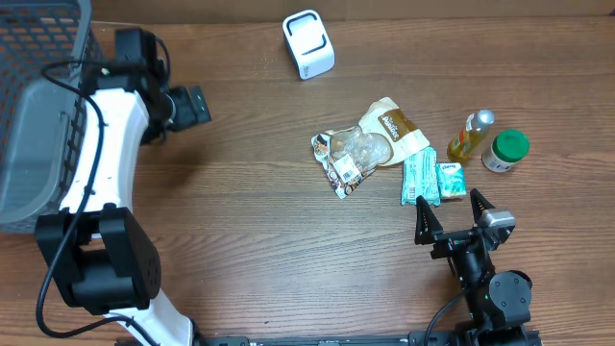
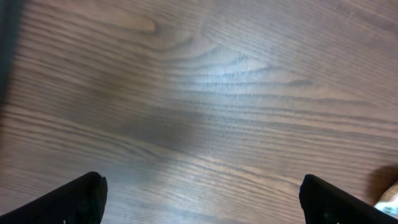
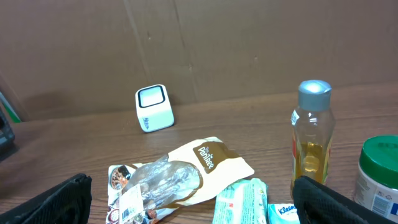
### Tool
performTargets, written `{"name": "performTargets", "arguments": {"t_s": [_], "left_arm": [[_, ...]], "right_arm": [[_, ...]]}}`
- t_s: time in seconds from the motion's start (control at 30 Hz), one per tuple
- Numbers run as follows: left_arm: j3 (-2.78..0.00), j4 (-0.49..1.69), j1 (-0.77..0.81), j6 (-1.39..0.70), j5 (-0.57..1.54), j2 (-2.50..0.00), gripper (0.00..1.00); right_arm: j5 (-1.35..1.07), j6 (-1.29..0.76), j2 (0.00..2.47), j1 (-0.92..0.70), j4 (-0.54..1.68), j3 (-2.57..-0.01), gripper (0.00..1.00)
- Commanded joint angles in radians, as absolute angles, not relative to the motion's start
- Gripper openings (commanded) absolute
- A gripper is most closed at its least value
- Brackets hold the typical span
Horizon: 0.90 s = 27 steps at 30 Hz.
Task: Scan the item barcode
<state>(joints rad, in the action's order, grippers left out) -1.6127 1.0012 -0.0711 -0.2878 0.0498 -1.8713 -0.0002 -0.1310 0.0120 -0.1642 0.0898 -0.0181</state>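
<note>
Left gripper point(image 1: 195, 104): we see its jaws spread wide and empty above the bare wooden table point(image 2: 205, 93), near the grey basket point(image 1: 38, 106).
Right gripper point(image 1: 449, 206): also fully spread, gripping nothing, just short of the green tissue pack point(image 1: 418, 179).
Snack bag point(image 1: 370, 144): we find it lying flat mid-table, touching the tissue pack, a barcode label showing on its clear part.
Barcode scanner point(image 1: 308, 44): a white cube at the far edge, well apart from both grippers.
Right of the bag: a small Kleenex pack point(image 1: 451, 180), a bottle of yellow liquid point(image 1: 471, 135), a green-lidded jar point(image 1: 506, 149).
</note>
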Motion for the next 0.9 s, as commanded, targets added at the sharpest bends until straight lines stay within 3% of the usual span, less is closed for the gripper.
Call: {"name": "performTargets", "arguments": {"t_s": [0.0, 0.2, 0.57, 0.87], "left_arm": [[-1.461, 0.912, -0.047, -0.284, 0.046, -1.811, 1.0], [-1.133, 0.593, -0.037, -0.284, 0.091, -1.721, 1.0], [-0.593, -0.192, -0.037, -0.284, 0.131, -1.559, 0.99], [-0.342, -0.513, -0.041, -0.284, 0.119, -1.536, 1.0]], "right_arm": [[-0.003, -0.134, 0.005, -0.16, 0.084, -0.008, 1.0], [-0.003, -0.134, 0.005, -0.16, 0.084, -0.008, 1.0], [-0.003, -0.134, 0.005, -0.16, 0.084, -0.008, 1.0], [-0.003, -0.134, 0.005, -0.16, 0.084, -0.008, 1.0]]}}
